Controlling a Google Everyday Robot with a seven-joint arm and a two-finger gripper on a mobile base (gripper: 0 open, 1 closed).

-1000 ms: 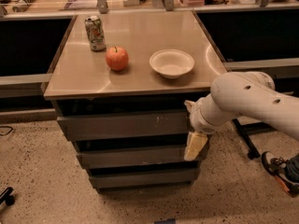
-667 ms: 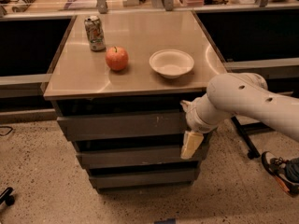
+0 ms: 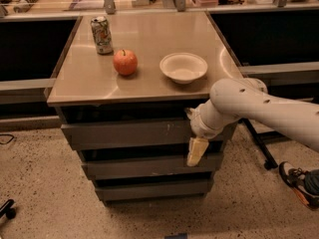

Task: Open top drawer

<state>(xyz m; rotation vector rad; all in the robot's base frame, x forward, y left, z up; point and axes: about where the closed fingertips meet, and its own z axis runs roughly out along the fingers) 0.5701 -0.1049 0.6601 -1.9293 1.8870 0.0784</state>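
The top drawer (image 3: 124,133) is the uppermost grey front of the metal cabinet, just under the tabletop, with small pale scratches right of centre. It looks pushed in, level with the two narrower fronts below. My gripper (image 3: 196,152) hangs pointing down from the white arm (image 3: 249,106), in front of the right end of the top drawer. Its pale tips reach over the dark gap and the second drawer front (image 3: 144,166). I cannot tell whether it touches the drawer.
On the tabletop (image 3: 84,81) stand a soda can (image 3: 101,35), a red apple (image 3: 124,62) and a white bowl (image 3: 183,67). Dark counters flank the cabinet. A black stand leg (image 3: 259,143) and a shoe (image 3: 299,183) are on the floor at right.
The arm and gripper have shifted slightly left along the drawer fronts. The drawers have not moved.
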